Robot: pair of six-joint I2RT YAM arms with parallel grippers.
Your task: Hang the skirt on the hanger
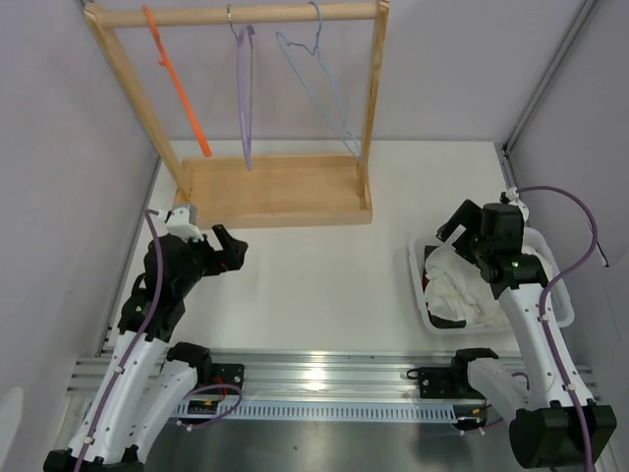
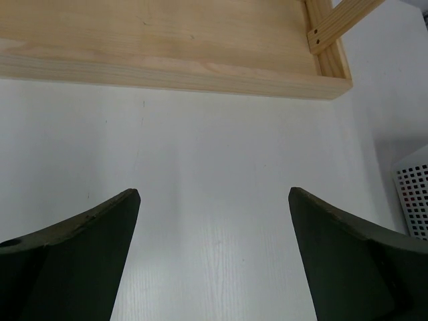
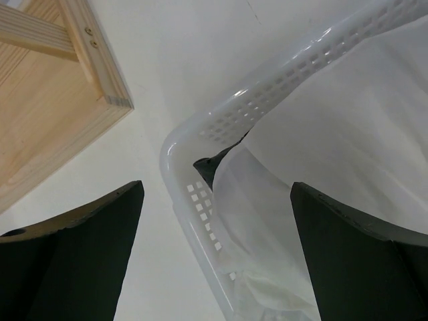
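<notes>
The white skirt (image 1: 462, 287) lies bunched in a white perforated basket (image 1: 421, 295) at the right, over a dark cloth (image 1: 433, 264). In the right wrist view the skirt (image 3: 314, 167) fills the basket (image 3: 200, 127), with a corner of dark cloth (image 3: 210, 167) at its rim. The orange hanger (image 1: 177, 87) hangs at the left of the wooden rail. My right gripper (image 1: 454, 224) is open and empty over the basket's far corner; it also shows in the right wrist view (image 3: 217, 190). My left gripper (image 1: 234, 251) is open and empty above the table near the rack base; the left wrist view shows it too (image 2: 214, 197).
A wooden rack (image 1: 275, 192) stands at the back, with a purple hanger (image 1: 245, 93) and a light blue wire hanger (image 1: 319, 84) on its rail. Its base board shows in the left wrist view (image 2: 174, 40) and its corner in the right wrist view (image 3: 60, 100). Walls close both sides.
</notes>
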